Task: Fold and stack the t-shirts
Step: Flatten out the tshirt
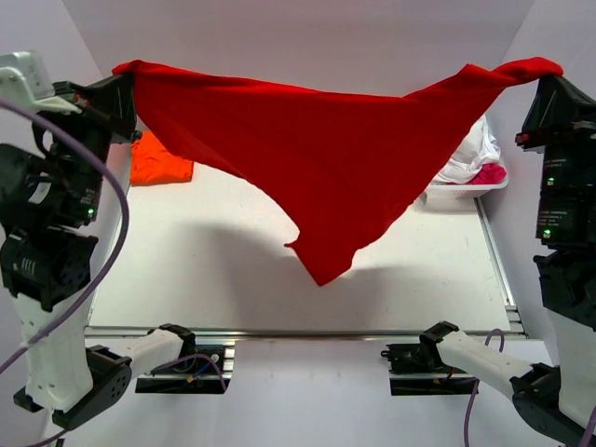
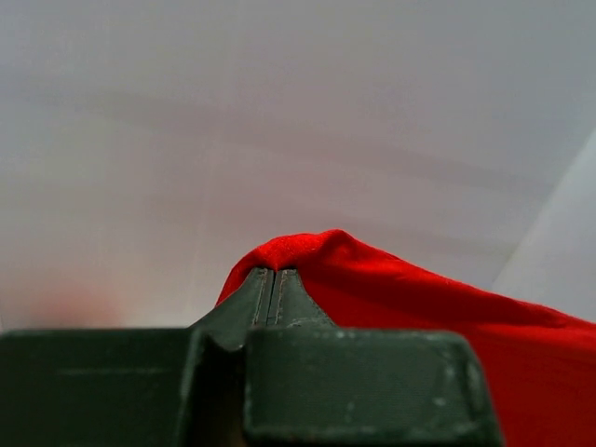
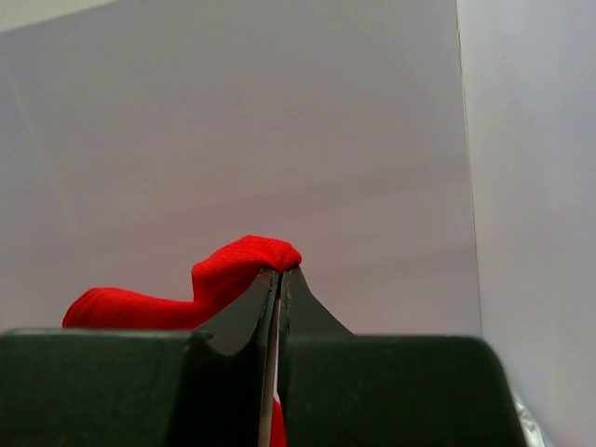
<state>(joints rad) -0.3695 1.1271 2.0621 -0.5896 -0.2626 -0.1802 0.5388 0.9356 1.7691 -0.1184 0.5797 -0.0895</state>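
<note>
Claws both pinched fully shut on cloth. The left claw (image 1: 128,82) has one top corner of the red t-shirt (image 1: 335,158) and the right claw (image 1: 548,76) has the other. Shirt hangs stretched between them above the table (image 1: 205,270), sagging to a point near the middle, tip apparently off the surface. Both wrist views show red fabric bunched over closed fingertips. The orange t-shirt (image 1: 160,160) lies folded on the table at far left. A bin (image 1: 466,193) at far right holds white and pink cloth.
</note>
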